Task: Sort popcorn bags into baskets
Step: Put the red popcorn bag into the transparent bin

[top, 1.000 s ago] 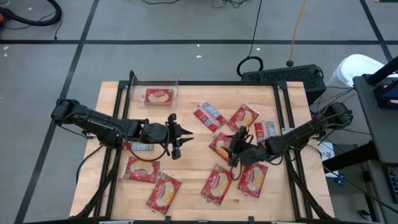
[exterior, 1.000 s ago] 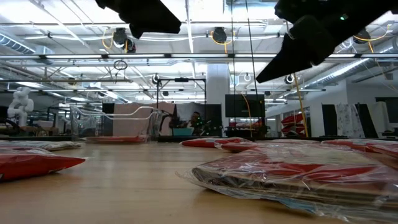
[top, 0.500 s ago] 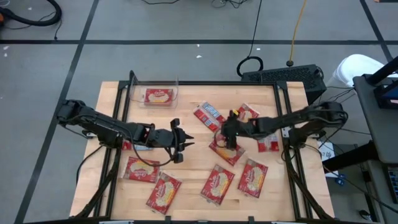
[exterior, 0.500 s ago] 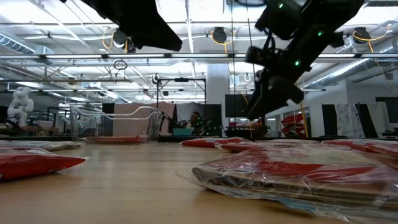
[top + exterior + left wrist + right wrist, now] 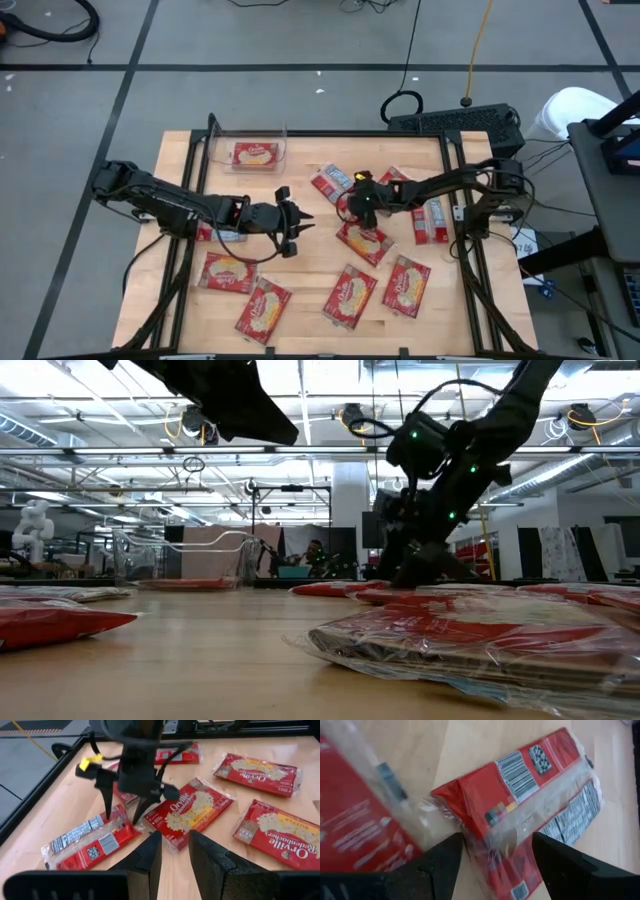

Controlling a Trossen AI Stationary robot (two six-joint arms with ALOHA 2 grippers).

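Note:
Several red popcorn bags lie flat on the wooden table. One lies in the clear basket at the far left. My right gripper is open, fingers pointing down at one end of a bag lying barcode side up. In the left wrist view its two fingertips stand at that bag's end. In the right wrist view the bag's crumpled end lies between the fingers. My left gripper is open and empty above bare table, left of the right gripper. My right gripper's fingertips stand low at the end of the barcode-side bag, coming from above. I cannot tell whether they touch its wrapper. The bag lies flat on the table.
Another bag lies just on the near side of my right gripper, with more at the near edge and at the right. A grey-blue bag lies under my left arm. Bare wood lies between the basket and the grippers.
My right gripper has swung from the near right toward the table's far left and come down to the end of the barcode-side bag. My left gripper has gone a little toward the table's right. No bag has visibly moved.

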